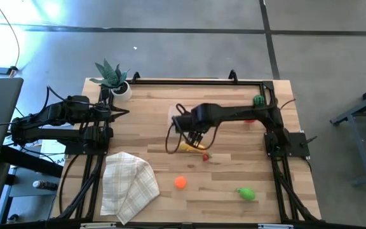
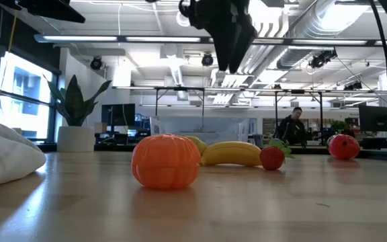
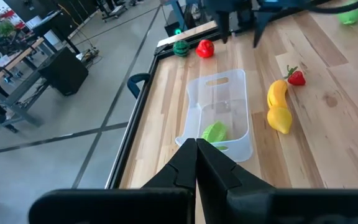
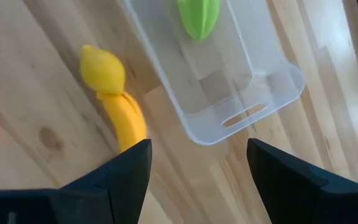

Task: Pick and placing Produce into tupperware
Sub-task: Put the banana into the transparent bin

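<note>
Open right end effector (image 4: 194, 165) above clear tupperware (image 4: 253, 81), green produce (image 4: 197, 17) inside

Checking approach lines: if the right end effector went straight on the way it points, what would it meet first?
Probably the tupperware; the open right end effector points there, though depth is unclear.

Colours only: desk (image 1: 234, 191) is showing light wood grain. Tupperware (image 3: 244, 134) is reading clear, green piece (image 3: 214, 132) inside. Banana (image 4: 126, 121) and lemon (image 4: 103, 70) are showing yellow; orange piece (image 2: 166, 161) is looking orange. Cloth (image 1: 127, 184) is showing pale cream-green check. Both arms are looking black.
</note>
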`<action>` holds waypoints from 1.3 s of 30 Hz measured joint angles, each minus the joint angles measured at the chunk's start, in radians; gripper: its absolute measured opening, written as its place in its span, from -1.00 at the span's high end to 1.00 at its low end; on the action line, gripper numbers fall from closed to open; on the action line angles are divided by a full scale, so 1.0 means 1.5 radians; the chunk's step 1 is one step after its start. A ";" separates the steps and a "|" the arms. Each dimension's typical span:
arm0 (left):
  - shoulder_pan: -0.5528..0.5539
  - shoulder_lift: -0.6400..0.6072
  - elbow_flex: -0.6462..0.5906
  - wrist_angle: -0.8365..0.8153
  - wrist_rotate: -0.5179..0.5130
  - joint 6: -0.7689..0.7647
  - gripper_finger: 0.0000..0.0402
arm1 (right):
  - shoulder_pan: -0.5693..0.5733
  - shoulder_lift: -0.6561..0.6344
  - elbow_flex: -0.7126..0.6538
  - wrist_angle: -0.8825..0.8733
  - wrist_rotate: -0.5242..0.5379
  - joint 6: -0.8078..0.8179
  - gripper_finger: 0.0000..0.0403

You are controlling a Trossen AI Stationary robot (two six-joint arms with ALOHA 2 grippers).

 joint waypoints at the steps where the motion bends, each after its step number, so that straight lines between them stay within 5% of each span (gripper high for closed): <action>1: 0.000 0.000 0.000 0.000 0.000 0.000 1.00 | 0.010 0.000 0.000 -0.002 0.000 0.003 -0.27; 8: 0.000 0.000 0.000 0.000 0.000 0.000 1.00 | 0.099 0.003 -0.043 0.017 0.001 0.021 -0.27; 15: 0.000 0.000 0.000 0.000 0.000 0.000 1.00 | 0.177 -0.110 -0.283 0.249 -0.018 0.116 -0.27; 27: 0.000 0.000 0.000 0.000 0.000 0.000 1.00 | 0.099 -0.257 -0.605 0.544 -0.117 0.166 -0.27; 39: 0.000 0.000 0.000 0.000 0.000 0.000 1.00 | 0.058 -0.253 -0.644 0.602 -0.128 0.064 -0.27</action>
